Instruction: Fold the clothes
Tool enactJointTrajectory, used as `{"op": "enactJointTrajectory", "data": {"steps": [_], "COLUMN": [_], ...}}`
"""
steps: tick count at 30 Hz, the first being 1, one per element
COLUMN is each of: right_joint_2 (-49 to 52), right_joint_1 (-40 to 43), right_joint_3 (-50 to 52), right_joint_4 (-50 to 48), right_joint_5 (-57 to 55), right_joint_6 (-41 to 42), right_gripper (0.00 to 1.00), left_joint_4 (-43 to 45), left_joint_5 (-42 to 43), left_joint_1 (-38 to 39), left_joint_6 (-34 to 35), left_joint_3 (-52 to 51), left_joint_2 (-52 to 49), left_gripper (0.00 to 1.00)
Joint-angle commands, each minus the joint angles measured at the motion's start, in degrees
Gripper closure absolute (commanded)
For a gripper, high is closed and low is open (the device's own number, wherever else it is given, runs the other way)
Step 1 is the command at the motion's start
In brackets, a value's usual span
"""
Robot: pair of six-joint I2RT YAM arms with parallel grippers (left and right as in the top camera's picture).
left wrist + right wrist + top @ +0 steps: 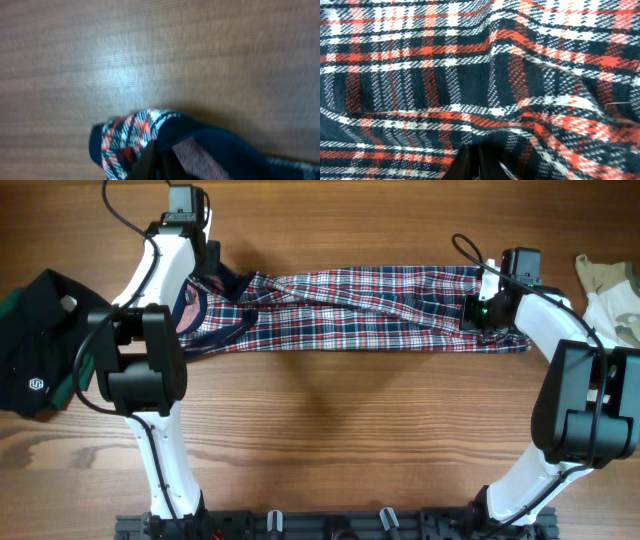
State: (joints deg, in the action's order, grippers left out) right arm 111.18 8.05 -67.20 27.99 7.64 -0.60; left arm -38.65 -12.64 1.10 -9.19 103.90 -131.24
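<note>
The clothes [360, 310], a red, navy and white plaid shirt with navy trim, lie stretched in a long narrow band across the far half of the table. My left gripper [208, 280] is at the shirt's left end, shut on the navy-trimmed edge [210, 150]; its dark fingers [150, 162] pinch the fabric at the bottom of the left wrist view. My right gripper [478, 312] is at the shirt's right end. In the right wrist view plaid cloth [470, 75] fills the picture, and the gripper [476, 160] is shut on a fold of it.
A black garment with a small white logo [35, 345] lies at the table's left edge. A white and beige garment [610, 295] lies at the right edge. Bare wooden table [330, 430] spreads in front of the shirt, with a black rail [330, 525] along the front.
</note>
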Motion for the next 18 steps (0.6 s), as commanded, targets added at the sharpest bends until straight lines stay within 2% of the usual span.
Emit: {"op": "enactJointTrajectory", "data": {"steps": [1, 10, 18], "right_joint_2": [1.9, 1.9, 1.9], "right_joint_1": [-0.1, -0.1, -0.1], "right_joint_3": [2.1, 2.1, 2.1], "right_joint_4": [0.3, 0.3, 0.3], "right_joint_5": [-2.1, -2.1, -2.1], "right_joint_6": [0.8, 0.8, 0.8], "right_gripper": [0.96, 0.96, 0.96], "left_joint_4": [-3.7, -8.9, -21.3], "left_joint_5": [-1.9, -6.6, -5.5], "left_joint_1": [-1.0, -1.8, -4.2], "left_joint_6": [1.8, 11.7, 22.0], "left_joint_3": [0.3, 0.3, 0.1], "left_joint_2": [2.2, 4.1, 4.0], "left_gripper": [0.96, 0.96, 0.96]}}
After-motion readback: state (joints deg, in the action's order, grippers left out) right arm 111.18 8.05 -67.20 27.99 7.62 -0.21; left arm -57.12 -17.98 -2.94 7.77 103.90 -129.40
